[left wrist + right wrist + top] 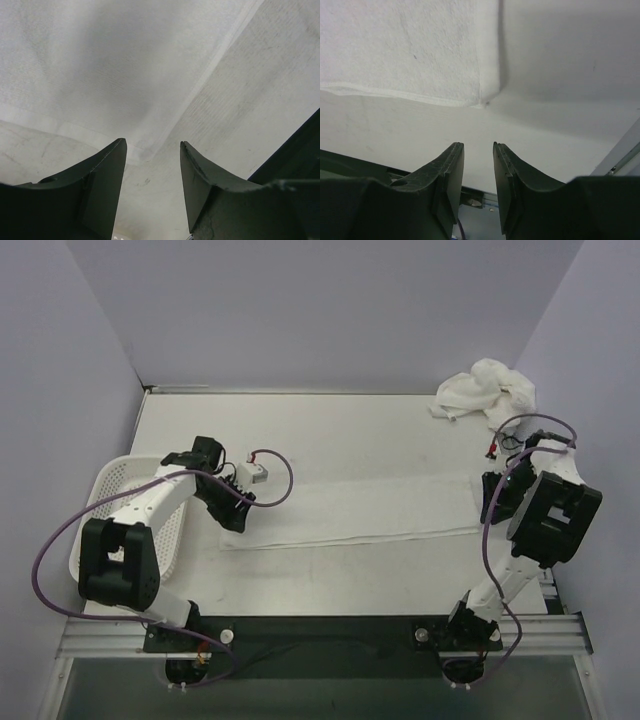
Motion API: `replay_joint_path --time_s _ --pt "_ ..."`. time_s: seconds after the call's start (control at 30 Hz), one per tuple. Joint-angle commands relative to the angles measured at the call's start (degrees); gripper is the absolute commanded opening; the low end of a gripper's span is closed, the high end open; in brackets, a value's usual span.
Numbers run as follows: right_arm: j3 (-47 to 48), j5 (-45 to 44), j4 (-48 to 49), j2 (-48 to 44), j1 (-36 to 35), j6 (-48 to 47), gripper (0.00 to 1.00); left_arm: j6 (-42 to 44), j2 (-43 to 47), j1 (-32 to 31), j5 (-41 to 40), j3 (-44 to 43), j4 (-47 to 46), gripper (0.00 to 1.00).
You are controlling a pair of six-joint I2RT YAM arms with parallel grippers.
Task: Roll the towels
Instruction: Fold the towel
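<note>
Long white terry towel (360, 520) flat across the pale tabletop (330, 440). Left hand (152, 145) spread at its left corner; right hand (477, 147) spread just off its right corner. Could slip off the thin hem or lift unevenly, skewing the roll.

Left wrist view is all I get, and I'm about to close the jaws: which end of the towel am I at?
Observer: The left end. The towel lies as a long flat strip across the table, with your left gripper at its left edge.
Operator: Where is the right arm?
Observer: The right gripper is at the strip's right end, jaws open. The towel's corner is just ahead of them, not between them.
Operator: Any more towels?
Observer: One crumpled towel, in the far right corner.
</note>
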State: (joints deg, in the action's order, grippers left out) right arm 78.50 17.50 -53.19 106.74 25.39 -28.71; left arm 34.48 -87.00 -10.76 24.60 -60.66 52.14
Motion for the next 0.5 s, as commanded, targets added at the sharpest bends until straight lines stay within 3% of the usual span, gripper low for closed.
replay_joint_path --time_s 0.0,0.17,0.27,0.47 --pt "-0.72 4.21 -4.12 1.71 2.21 2.07 0.31 4.37 0.43 0.22 -0.60 0.11 1.65 0.56" --pt "2.43 8.86 -4.20 3.56 4.75 5.76 0.29 4.55 -1.77 0.22 -0.52 1.16 0.95 0.54" --pt "4.81 10.88 -4.03 4.35 4.85 8.66 0.40 3.75 -1.94 0.22 0.36 2.56 -0.63 0.53" --pt "7.55 6.25 0.18 5.67 1.69 15.34 0.44 1.73 -2.38 0.31 0.97 3.36 -3.01 0.58"
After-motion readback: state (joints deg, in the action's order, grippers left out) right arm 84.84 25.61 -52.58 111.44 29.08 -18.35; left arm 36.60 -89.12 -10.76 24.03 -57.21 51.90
